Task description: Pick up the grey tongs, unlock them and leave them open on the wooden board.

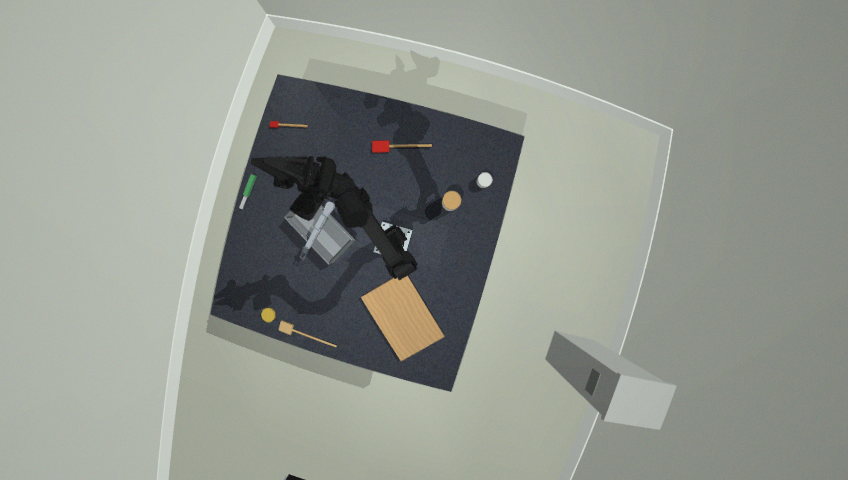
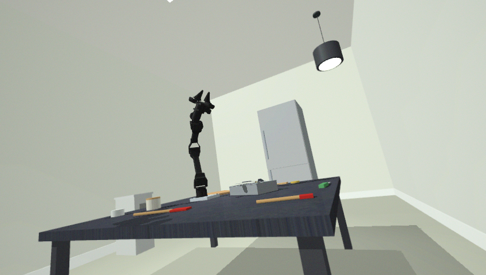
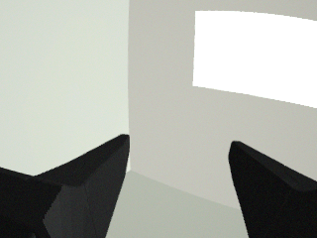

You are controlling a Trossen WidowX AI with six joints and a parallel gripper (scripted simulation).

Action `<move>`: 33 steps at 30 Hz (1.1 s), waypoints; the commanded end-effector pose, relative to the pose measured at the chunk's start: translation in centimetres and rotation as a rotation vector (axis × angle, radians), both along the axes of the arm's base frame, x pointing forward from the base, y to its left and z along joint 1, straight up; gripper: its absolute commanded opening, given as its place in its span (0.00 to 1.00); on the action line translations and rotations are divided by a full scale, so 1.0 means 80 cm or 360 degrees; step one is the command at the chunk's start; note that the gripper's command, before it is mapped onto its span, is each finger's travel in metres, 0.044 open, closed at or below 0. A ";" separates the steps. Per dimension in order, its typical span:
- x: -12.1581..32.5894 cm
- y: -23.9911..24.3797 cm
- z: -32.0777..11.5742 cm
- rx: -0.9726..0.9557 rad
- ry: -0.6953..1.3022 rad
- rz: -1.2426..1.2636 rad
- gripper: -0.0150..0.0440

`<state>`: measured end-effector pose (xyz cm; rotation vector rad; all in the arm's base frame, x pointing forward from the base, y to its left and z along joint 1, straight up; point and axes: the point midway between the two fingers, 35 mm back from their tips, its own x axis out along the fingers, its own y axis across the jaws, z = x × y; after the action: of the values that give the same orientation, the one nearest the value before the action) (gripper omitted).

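Note:
The grey tongs (image 1: 317,230) (image 2: 250,182) rest across the grey roasting tin (image 1: 341,252) (image 2: 267,188), their two arms close together. One end reaches past the tin's rim. The wooden board (image 1: 404,318) (image 2: 223,192) lies flat on the table beside the arm's base. My gripper (image 2: 205,91) (image 3: 181,146) is open, with nothing between its fingers. It is high above the table and points upward, well away from the tongs. The wrist view shows only wall and ceiling past the fingers. The state of the tongs' lock cannot be seen.
Two red-headed tools (image 1: 380,146) (image 1: 273,124) and a green-handled tool (image 1: 249,184) (image 2: 323,185) lie beyond the arm. A wooden-lidded jar (image 1: 451,200) (image 2: 153,204) stands near a white round container (image 1: 484,179) (image 2: 117,212). A yellow disc (image 1: 268,315) lies beside a wooden spatula (image 1: 286,327).

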<state>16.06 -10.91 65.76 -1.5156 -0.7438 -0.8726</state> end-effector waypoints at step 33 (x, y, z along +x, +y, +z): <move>0.316 0.105 -0.518 0.1396 0.2239 0.0139 0.69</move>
<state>41.82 -4.54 28.48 -0.8712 0.4327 0.0229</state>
